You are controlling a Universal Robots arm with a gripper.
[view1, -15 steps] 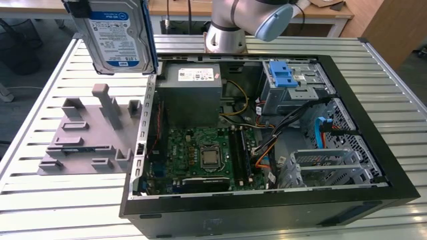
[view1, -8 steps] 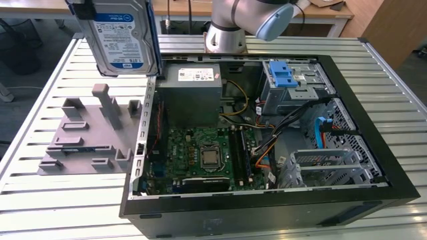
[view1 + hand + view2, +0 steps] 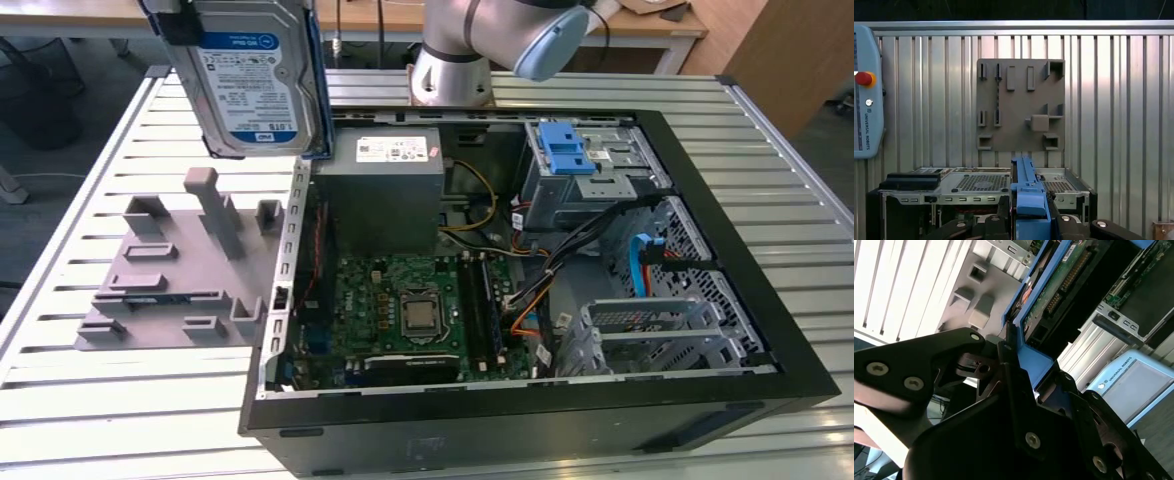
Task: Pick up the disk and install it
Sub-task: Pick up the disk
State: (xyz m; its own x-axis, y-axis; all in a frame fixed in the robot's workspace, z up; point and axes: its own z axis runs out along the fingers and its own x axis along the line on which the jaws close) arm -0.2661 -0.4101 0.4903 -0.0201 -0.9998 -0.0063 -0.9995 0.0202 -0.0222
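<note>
A silver slatted table (image 3: 120,400) holds an open black computer case (image 3: 534,425) and a grey plate (image 3: 167,280). The disk (image 3: 267,115) hangs in the air above the plate, to the exterior view's left of the case. It stands on end, long side up and down. Its blue-and-white label (image 3: 240,55), covered in small print, faces the camera. The gripper (image 3: 1029,215) pinches its blue frame (image 3: 1026,192) tight.
</note>
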